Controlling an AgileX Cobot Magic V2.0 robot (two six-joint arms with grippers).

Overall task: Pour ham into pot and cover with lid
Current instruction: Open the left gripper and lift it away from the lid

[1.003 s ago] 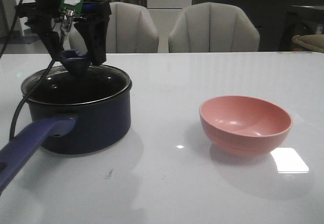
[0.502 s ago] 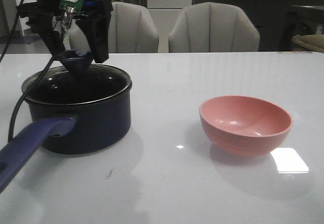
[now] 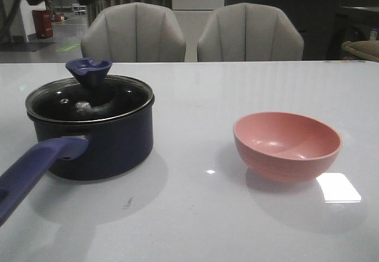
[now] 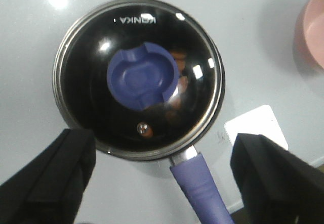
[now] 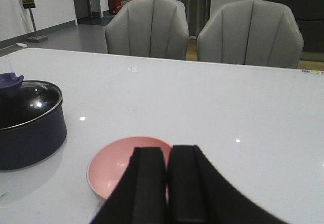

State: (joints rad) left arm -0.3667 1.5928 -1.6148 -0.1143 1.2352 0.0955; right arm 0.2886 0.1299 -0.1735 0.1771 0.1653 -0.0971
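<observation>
Fingers of my left gripper hang spread wide above the lid, which sits on the pot; my right gripper is pressed together. I judge the glass fragile and slippery, so its flared knob is the hold.

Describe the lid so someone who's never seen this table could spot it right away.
Start at the white table and look toward its left side, where a dark navy pot with a long purple-blue handle stands apart from the pink bowl. The lid sits on top of that pot. It is the only clear glass piece there, metal-rimmed, with a flared dark blue knob at its centre.
</observation>
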